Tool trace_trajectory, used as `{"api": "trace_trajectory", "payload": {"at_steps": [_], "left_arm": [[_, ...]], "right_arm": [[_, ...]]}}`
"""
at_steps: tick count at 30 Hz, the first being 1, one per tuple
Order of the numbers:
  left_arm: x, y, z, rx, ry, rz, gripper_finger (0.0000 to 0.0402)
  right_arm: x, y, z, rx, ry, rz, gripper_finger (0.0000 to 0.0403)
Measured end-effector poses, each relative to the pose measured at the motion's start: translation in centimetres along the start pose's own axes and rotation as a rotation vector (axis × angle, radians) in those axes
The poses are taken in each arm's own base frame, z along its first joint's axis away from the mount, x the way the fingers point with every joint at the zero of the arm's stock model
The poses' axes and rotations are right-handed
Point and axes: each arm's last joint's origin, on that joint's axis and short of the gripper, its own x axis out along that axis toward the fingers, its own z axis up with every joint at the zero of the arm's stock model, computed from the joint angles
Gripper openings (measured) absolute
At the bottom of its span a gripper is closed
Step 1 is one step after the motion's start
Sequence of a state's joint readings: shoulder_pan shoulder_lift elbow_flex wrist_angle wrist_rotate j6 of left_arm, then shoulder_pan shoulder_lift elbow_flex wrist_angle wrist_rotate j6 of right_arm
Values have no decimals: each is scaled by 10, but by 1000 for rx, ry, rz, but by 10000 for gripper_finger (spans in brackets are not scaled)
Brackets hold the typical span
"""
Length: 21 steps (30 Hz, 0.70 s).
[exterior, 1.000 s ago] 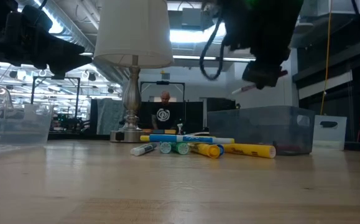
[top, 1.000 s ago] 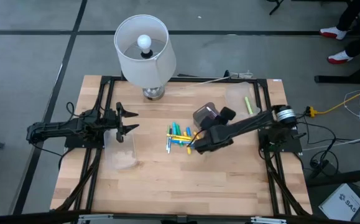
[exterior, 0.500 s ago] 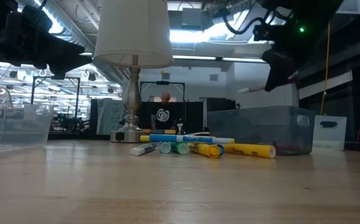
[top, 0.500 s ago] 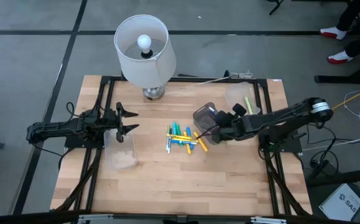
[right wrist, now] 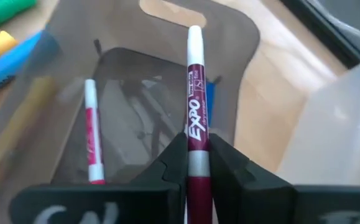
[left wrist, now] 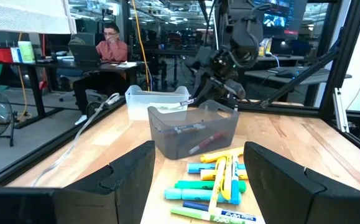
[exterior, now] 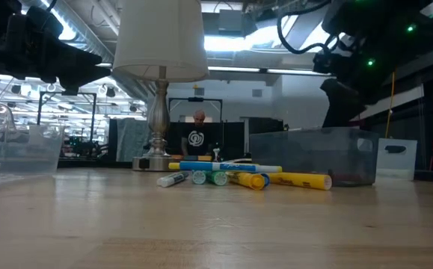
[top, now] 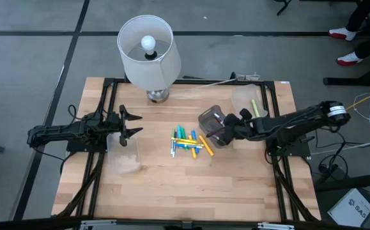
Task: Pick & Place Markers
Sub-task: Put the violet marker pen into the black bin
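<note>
One maroon marker [right wrist: 195,112] clamped between right gripper [right wrist: 192,163] fingers, pointing toward 12 o'clock, above smoky bin [right wrist: 229,43].

High view looks straight down on the whole counter [top: 172,185]. Low view sits at counter height, facing level across. Left wrist view faces toward three o'clock; right wrist view is close above the smoky bin [right wrist: 136,93]. All share it.
</note>
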<state>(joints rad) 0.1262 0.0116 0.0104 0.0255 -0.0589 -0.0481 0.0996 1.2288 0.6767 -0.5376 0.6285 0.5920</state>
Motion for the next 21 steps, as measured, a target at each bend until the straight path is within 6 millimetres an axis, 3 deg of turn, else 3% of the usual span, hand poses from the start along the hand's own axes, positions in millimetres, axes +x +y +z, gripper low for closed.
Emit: {"api": "trace_trajectory", "payload": {"at_steps": [10, 21], "left_arm": [[0, 0, 0, 0, 0, 0, 242], [0, 0, 0, 0, 0, 0, 242]], "right_arm": [[18, -11, 10, 64, 37, 161, 46], [23, -17, 13, 85, 98, 253, 46]]}}
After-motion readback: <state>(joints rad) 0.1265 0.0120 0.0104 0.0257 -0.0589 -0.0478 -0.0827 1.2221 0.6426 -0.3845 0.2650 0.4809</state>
